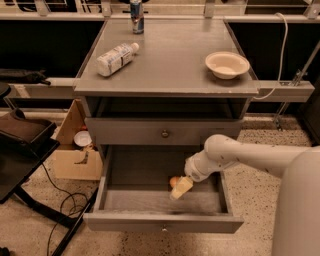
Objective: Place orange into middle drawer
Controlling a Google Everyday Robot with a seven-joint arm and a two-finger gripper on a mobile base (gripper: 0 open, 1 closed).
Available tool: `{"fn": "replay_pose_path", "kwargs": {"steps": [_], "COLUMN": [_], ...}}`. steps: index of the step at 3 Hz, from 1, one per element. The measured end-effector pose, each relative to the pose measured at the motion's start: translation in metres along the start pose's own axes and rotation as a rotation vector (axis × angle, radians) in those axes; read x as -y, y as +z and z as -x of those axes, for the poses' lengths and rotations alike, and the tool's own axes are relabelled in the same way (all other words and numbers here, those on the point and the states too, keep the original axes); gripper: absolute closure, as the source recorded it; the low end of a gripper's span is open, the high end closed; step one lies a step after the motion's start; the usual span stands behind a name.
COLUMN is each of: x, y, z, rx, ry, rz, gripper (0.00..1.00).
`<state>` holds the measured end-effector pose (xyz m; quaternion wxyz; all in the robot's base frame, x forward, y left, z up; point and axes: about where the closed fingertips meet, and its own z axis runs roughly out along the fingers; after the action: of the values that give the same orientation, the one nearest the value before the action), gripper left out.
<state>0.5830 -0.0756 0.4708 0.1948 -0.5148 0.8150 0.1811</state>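
Hand: pale cream hand at the end of the white arm, down inside the open drawer, right of its middle, tip pointing down and to the left.
Hand state: cannot tell whether it is wide, narrow or holding anything; its tip covers the spot.
Fruit: small round orange fruit inside the open drawer, low near the floor, just left of the hand's tip and partly hidden behind it; it seems to touch the hand, though the view is poor there.
Drawer: wide shallow grey drawer pulled well out, flat front with one small round metal knob, floor bare apart from fruit and hand.
Front above: partly open grey drawer front with its own knob.
Worktop: flat grey worktop of the cabinet.
On worktop, left: white plastic bottle lying on its side.
On worktop, right: round cream bowl, upright, near the right edge.
On worktop, back: dark upright can.
Floor, left of cabinet: open brown cardboard box; black cable on the speckled floor.
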Motion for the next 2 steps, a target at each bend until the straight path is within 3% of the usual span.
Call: {"fn": "replay_pose_path", "kwargs": {"steps": [1,2], "x": [0.006,0.022], "y": [-0.061,-0.106], "z": [0.015,0.003], "rx": [0.067,0.11], "ry": [-0.121,-0.177], "rz": [0.011,0.036], "gripper": [0.0,0.0]}}
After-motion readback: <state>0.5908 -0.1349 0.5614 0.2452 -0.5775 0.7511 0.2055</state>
